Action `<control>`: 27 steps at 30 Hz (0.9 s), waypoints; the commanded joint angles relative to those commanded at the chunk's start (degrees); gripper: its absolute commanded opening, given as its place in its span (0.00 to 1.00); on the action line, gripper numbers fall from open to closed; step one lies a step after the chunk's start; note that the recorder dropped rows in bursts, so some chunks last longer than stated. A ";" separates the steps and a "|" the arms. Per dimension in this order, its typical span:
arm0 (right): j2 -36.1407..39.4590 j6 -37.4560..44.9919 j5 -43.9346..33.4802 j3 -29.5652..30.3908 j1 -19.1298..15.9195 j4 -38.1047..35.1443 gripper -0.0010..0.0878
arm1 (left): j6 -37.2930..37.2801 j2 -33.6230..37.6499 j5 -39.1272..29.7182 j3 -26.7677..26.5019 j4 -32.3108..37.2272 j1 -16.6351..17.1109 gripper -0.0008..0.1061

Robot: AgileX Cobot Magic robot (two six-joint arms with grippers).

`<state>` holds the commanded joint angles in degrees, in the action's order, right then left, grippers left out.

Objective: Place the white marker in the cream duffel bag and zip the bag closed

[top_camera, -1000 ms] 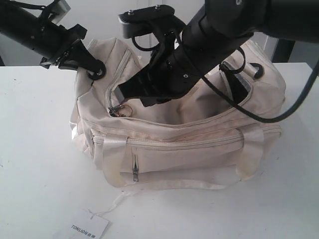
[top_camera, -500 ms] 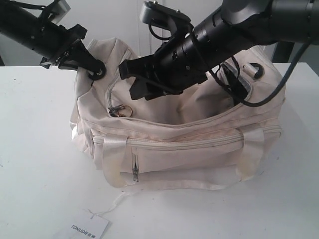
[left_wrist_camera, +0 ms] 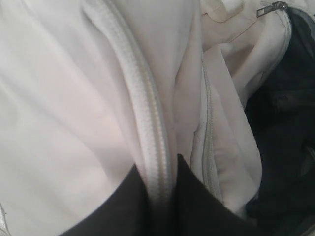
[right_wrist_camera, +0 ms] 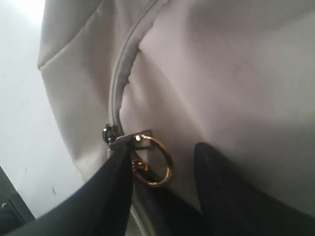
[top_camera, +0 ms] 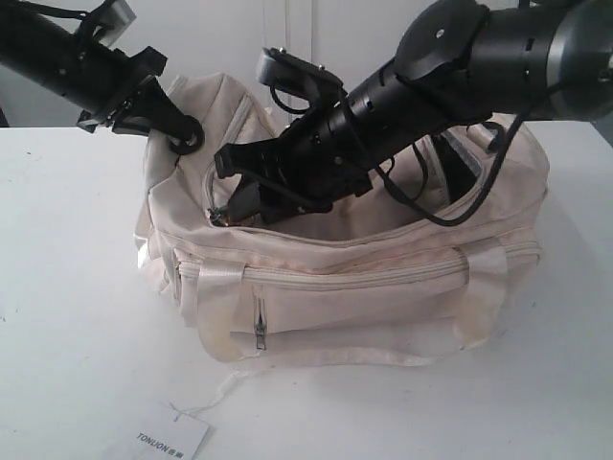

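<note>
The cream duffel bag [top_camera: 364,287] lies on the table with its top zipper open, showing dark lining [left_wrist_camera: 290,123]. My left gripper [top_camera: 184,137] is at the bag's far left end. In the left wrist view it [left_wrist_camera: 157,167] is shut on a ridge of the bag's fabric beside the zipper seam. My right gripper [top_camera: 235,196] reaches across to the left end of the top zipper. In the right wrist view it [right_wrist_camera: 165,147] is open, and the gold ring pull [right_wrist_camera: 171,162] hangs between its fingers next to the slider [right_wrist_camera: 109,132]. The white marker is out of view.
A white paper tag printed TONLION [top_camera: 163,441] lies on a string at the front edge of the white table [top_camera: 77,287]. A small side pocket zipper [top_camera: 260,326] faces the front. The right arm's cable loops over the bag's open mouth [top_camera: 460,182].
My right gripper has opened and dropped down and to the left, ending at the gold zipper pull. The left arm and the bag have stayed put.
</note>
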<state>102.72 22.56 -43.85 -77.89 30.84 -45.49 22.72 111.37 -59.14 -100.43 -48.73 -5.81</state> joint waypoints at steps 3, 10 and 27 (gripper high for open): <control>0.15 1.72 -1.16 0.00 0.00 -1.66 0.39 | 0.00 0.00 0.00 0.00 0.00 0.00 0.01; -0.26 3.31 -1.03 0.00 -0.10 -3.53 0.01 | 0.00 0.00 0.00 0.00 0.00 0.00 0.01; -5.34 5.86 -0.09 0.00 -0.10 -3.52 0.01 | 0.00 0.00 0.21 0.00 0.00 0.00 0.03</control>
<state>97.38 28.42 -43.95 -77.89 30.74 -49.01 22.72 111.37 -58.93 -100.43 -48.73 -5.81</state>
